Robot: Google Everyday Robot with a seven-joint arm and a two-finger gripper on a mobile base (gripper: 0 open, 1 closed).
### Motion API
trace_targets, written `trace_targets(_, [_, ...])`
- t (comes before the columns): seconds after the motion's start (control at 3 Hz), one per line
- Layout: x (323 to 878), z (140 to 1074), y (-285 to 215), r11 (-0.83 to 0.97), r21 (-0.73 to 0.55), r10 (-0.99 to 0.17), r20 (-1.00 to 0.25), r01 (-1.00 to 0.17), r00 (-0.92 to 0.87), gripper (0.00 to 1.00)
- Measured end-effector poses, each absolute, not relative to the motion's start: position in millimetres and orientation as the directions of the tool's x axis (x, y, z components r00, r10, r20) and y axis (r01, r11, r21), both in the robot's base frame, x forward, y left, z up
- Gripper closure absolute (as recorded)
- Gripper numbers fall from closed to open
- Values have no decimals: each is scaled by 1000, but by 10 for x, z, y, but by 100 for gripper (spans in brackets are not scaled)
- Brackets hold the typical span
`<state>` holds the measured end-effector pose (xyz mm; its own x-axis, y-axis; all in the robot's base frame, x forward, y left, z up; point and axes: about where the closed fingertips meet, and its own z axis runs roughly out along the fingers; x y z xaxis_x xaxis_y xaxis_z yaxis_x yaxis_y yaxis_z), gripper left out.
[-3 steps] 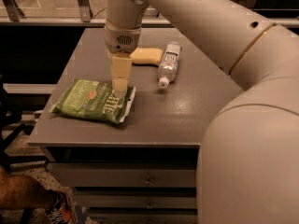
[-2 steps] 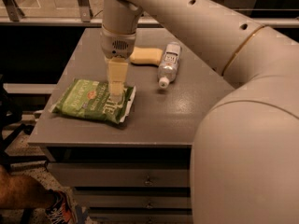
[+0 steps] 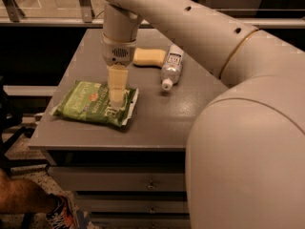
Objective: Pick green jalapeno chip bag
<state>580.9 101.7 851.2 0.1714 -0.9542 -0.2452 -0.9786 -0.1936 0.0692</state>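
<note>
The green jalapeno chip bag (image 3: 90, 102) lies flat at the front left of the grey cabinet top (image 3: 162, 118), with white crimped ends and a small red mark. My gripper (image 3: 116, 99) points straight down from the arm's wrist. Its yellowish fingers reach the right part of the bag and touch or nearly touch it.
A yellow sponge block (image 3: 149, 57) lies behind the gripper. A clear plastic bottle (image 3: 172, 66) lies on its side to the sponge's right. My large white arm (image 3: 248, 142) fills the right side. Drawers sit under the top. A person's leg and shoe show at bottom left (image 3: 57, 211).
The gripper has moved a little left and down onto the right part of the bag. The bag, sponge and bottle have not moved.
</note>
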Motion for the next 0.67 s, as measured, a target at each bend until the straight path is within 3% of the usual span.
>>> trace_targets(0.33, [5831, 8452, 1038, -186, 87, -955, -251, -979, 159, 0])
trace_targets(0.67, [5846, 8427, 1070, -179, 91, -954, -258, -980, 150, 18])
